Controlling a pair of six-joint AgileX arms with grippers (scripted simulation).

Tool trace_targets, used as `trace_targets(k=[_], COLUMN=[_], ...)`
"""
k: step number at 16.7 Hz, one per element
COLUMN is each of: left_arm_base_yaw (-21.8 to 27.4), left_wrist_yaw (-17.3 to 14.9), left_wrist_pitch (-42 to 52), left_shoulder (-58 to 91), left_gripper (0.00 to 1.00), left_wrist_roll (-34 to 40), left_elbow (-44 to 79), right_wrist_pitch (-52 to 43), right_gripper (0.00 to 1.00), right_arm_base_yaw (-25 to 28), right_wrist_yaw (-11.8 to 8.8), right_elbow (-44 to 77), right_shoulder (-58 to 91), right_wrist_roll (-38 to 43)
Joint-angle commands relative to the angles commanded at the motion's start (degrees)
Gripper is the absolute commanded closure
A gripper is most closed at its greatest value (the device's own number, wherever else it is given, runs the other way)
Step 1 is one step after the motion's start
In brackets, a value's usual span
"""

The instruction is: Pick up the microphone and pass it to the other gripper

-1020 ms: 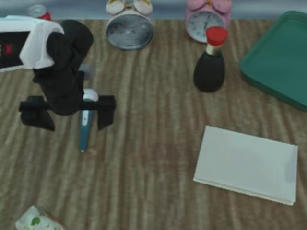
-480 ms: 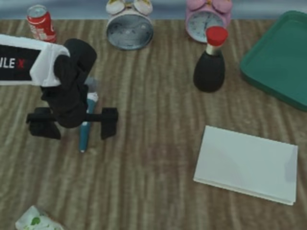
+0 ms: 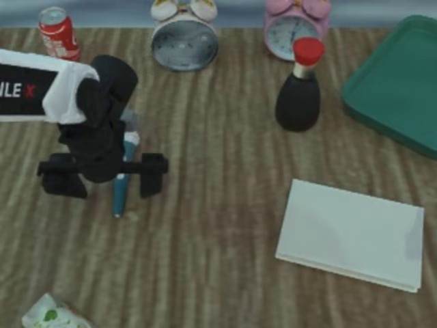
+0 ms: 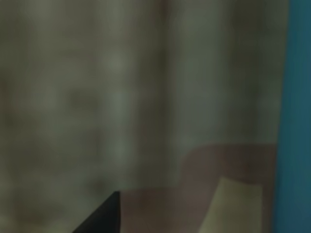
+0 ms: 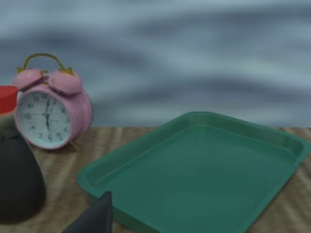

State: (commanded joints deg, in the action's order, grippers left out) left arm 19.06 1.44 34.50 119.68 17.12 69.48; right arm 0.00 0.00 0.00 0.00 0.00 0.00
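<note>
Microphone (image 3: 122,179) flat on table, under left tool (image 3: 102,173)

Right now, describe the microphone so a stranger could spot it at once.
Look at the table's left side, below the red can, where the left gripper straddles something. The microphone lies there: a slim teal handle with a pale rounded head, unlike the stout black red-capped bottle.

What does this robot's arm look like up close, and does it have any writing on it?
The left arm has a white segment with a black panel bearing white letters and a red mark; the rest is black and rounded. Its left gripper is a black crossbar with two blocky jaws. The right arm is barely visible.
</note>
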Motion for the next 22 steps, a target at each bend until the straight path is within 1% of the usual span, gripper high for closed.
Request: trace_targets(k=[6,7,14,15,16,19,22], left_arm_base_yaw=[0.0,0.0,0.0,0.06,0.06,0.05,-0.16], left_wrist_yaw=[0.0,0.0,0.0,1.03,1.0,-0.54,-3.99], left_wrist_pitch=[0.0,0.0,0.0,1.56,1.5,-2.19,-10.93], left_shoulder=[0.0,0.0,0.0,-3.54,-3.55,-4.28,-5.85], left_gripper=[0.98,1.0,1.0,1.0,1.0,1.0,1.0], left_wrist_roll=[0.0,0.0,0.0,-0.74,-0.76,-1.63,-3.39], left_elbow=[0.0,0.0,0.0,1.33,1.32,0.6,-1.23], right_wrist_pitch=[0.0,0.0,0.0,0.0,0.0,0.0,0.0], right_gripper=[0.0,0.0,0.0,0.0,0.0,0.0,0.0], right_arm_base_yaw=[0.0,0.0,0.0,0.0,0.0,0.0,0.0], right_wrist_yaw=[0.0,0.0,0.0,0.0,0.0,0.0,0.0], right_elbow=[0.0,0.0,0.0,0.0,0.0,0.0,0.0], right_shoulder=[0.0,0.0,0.0,0.0,0.0,0.0,0.0], right_wrist_roll=[0.0,0.0,0.0,0.0,0.0,0.0,0.0])
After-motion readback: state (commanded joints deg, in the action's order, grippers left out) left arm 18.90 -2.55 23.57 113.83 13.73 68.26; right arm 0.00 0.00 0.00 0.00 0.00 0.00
